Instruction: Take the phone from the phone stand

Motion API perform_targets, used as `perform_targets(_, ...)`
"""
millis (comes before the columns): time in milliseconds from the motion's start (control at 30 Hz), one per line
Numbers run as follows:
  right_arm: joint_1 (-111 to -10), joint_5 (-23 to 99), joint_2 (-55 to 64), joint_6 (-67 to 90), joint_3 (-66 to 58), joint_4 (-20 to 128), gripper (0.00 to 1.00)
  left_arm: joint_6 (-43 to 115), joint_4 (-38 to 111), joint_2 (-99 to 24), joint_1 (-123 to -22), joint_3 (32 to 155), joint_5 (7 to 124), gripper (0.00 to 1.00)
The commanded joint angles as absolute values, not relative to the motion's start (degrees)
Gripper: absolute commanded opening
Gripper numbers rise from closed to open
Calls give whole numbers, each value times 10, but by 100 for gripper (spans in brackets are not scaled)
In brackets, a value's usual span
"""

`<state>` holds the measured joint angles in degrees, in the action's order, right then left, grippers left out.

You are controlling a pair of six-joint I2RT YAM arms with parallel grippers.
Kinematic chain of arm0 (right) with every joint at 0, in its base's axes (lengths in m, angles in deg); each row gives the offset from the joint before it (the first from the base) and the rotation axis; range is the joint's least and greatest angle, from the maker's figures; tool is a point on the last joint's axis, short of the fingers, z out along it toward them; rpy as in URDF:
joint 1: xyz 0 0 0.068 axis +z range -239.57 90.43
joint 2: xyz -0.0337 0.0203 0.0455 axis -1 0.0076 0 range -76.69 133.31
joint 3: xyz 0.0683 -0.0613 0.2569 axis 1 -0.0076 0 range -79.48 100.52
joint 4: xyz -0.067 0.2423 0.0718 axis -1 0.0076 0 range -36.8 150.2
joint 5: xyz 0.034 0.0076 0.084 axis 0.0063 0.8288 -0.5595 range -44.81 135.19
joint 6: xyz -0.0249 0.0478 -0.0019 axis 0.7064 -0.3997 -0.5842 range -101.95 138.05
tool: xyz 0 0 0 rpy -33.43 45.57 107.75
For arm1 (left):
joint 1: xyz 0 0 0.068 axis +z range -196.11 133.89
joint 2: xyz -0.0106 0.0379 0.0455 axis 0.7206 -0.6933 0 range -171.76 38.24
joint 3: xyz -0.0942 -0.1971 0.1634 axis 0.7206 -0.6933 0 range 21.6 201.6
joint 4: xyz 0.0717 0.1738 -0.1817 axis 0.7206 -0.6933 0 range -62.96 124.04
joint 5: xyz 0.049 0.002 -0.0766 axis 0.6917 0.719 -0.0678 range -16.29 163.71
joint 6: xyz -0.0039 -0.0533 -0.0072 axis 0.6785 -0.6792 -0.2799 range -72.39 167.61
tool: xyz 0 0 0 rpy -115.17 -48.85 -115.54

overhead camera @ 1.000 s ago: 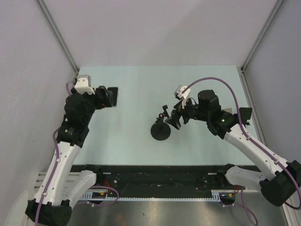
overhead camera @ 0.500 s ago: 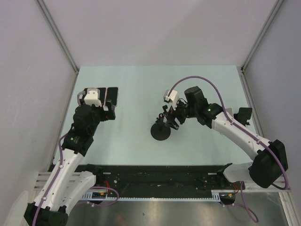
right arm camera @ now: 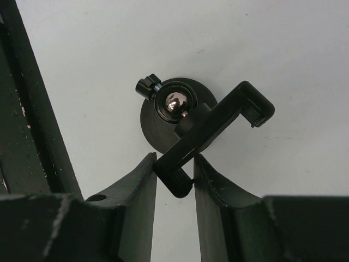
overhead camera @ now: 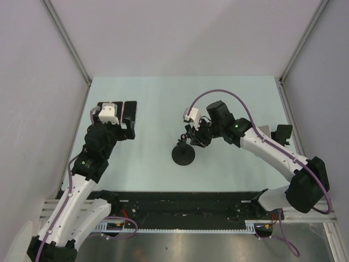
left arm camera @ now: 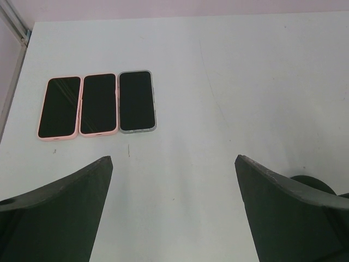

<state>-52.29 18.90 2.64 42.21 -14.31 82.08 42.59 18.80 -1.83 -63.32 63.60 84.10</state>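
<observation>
Phone stand [right arm camera: 210, 128] clamped in the right hand [right arm camera: 174, 164].
The left hand [left arm camera: 173, 161] gapes wide; 3 phones [left arm camera: 98, 103] lie flat on the worktop [left arm camera: 245, 82].

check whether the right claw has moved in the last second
Yes. The right claw has shifted left, away from the table's right edge, gripping the phone stand.

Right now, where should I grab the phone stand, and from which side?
Take the phone stand by the near end of its tilted cradle bar, from above, fingers across its narrow width. That bar is slim and straight-sided, while the round base looks too wide. The right gripper straddles that end.
</observation>
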Motion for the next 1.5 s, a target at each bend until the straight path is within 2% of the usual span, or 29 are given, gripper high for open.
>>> perform_targets(0, -491, 193, 16, 399, -121, 840, 29, 444, 208, -14, -644, 633, 836, 100)
perform_targets(67, -478, 209, 14, 394, -121, 842, 26, 446, 208, -15, -647, 633, 835, 100)
perform_targets(167, -461, 229, 10, 377, -121, 838, 13, 446, 208, -13, -648, 633, 834, 100)
perform_targets(200, -457, 233, 7, 371, -121, 835, 3, 446, 209, -14, -649, 633, 835, 100)
perform_targets(233, -455, 245, 6, 354, -121, 826, 0, 446, 208, -12, -650, 633, 834, 100)
perform_targets(400, -440, 369, -31, 278, -125, 782, 0, 446, 209, -9, -655, 632, 845, 100)
perform_targets(567, -417, 634, -85, 169, -157, 720, 0, 446, 207, -5, -663, 630, 859, 100)
perform_targets(767, -404, 839, -129, 92, -198, 728, 0, 447, 207, -3, -673, 629, 867, 100)
perform_targets(800, -403, 910, -137, 41, -213, 744, 0, 448, 206, -3, -676, 629, 867, 100)
perform_targets(967, -403, 1047, -149, -97, -232, 790, 0, 448, 208, -4, -679, 628, 872, 100)
perform_targets(1167, -403, 1115, -151, -196, -232, 866, 0, 448, 207, -5, -683, 627, 872, 100)
perform_targets(1467, -418, 1101, -175, -350, -231, 1010, 0, 448, 208, -7, -690, 627, 872, 100)
